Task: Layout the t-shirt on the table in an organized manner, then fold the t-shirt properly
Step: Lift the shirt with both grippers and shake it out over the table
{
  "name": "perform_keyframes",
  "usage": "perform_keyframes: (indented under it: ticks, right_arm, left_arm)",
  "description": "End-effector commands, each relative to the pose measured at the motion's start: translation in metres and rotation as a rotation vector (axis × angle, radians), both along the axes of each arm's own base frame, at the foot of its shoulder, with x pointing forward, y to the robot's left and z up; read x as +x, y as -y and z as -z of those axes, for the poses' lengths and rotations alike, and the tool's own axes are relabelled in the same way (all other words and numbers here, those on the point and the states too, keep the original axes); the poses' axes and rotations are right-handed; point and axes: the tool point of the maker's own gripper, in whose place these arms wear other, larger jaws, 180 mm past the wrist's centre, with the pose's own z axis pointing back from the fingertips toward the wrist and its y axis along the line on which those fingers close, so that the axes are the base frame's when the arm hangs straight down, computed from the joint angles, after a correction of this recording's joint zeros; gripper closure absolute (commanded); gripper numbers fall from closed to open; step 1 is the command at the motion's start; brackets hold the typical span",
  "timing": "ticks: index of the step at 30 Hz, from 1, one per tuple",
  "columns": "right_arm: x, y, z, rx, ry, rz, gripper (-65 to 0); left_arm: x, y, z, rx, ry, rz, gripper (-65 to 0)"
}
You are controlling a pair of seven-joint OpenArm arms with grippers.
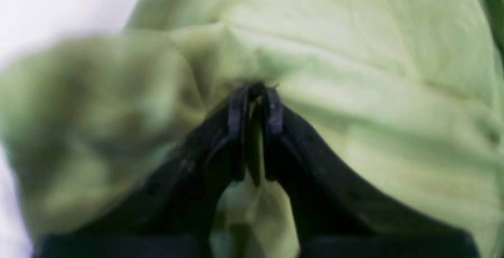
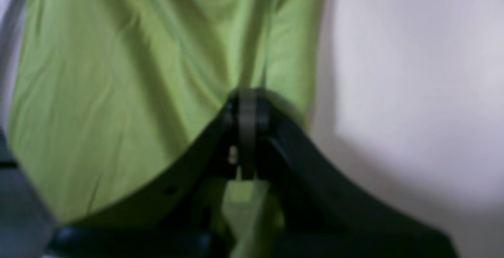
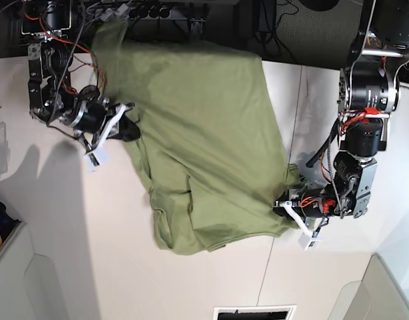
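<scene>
One olive-green t-shirt (image 3: pixel 211 140) lies on the white desk (image 3: pixel 64 233), spread at a slant from the far edge toward the middle, with its far part reaching the dark area beyond the desk's far edge. Its near border is uneven, bunched and creased, and stops well short of the desk's near edge. Long soft folds run through the cloth.

Two end effectors are at work, one on each side of the shirt. The left end effector (image 1: pixel 256 100) is at the shirt's near corner on the side of the desk's right edge; its fingertips are close together on a ridge of cloth, pinching it, and the fabric puckers around them. The right end effector (image 2: pixel 247 108) is at the shirt's border facing the desk's left edge, its fingertips closed together against the cloth; whether fabric is caught between them cannot be told.

Other things around: one thin dark seam (image 3: pixel 264 267) crosses the desk and passes under the shirt. One black-and-white marker (image 3: pixel 254 313) sits at the near edge, partly cut off. Black cables (image 3: pixel 281 27) hang at the far edge. The two arms cover parts of the shirt's side borders.
</scene>
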Motion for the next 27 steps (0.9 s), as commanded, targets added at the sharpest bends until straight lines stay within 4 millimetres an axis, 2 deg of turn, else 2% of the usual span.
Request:
perform_keyframes:
  ticks: [1, 4, 8, 10, 13, 16, 21, 24, 27]
  right_arm:
    - [-0.003, 0.004, -0.003, -0.043, 0.008, -0.019, 0.0]
    - [0.004, 0.001, -0.02, -0.052, 0.069, -0.033, 0.0]
    - [0.028, 0.0, -0.04, -0.046, 0.142, -0.026, 0.0]
    - [0.045, -0.005, -0.055, -0.034, 0.193, -0.021, 0.0]
    - [0.073, -0.021, -0.078, 0.002, 0.256, -0.015, 0.0]
    - [0.1, -0.038, -0.087, 0.027, 0.285, 0.0, 0.0]
    - [0.141, -0.061, -0.086, 0.033, 0.285, 0.015, 0.0]
    - [0.154, -0.072, -0.073, -0.009, 0.257, -0.006, 0.0]
    - [0.158, -0.077, -0.053, -0.07, 0.201, -0.035, 0.0]
  left_arm:
    - [0.014, -0.001, -0.017, 0.005, 0.03, 0.005, -7.8]
    - [0.028, 0.013, -0.044, -0.057, 0.084, 0.055, -8.4]
    - [0.036, 0.024, -0.092, -0.156, 0.154, 0.136, -12.1]
    - [0.034, 0.022, -0.113, -0.181, 0.189, 0.176, -12.1]
    - [0.016, 0.016, -0.126, -0.228, 0.207, 0.223, -12.1]
    - [-0.015, 0.017, -0.115, -0.26, 0.163, 0.264, -12.1]
    - [-0.079, 0.02, -0.077, -0.268, 0.079, 0.32, -12.1]
    - [-0.115, 0.024, -0.059, -0.251, 0.036, 0.357, -12.1]
    - [-0.144, 0.032, -0.047, -0.254, 0.002, 0.39, -12.1]
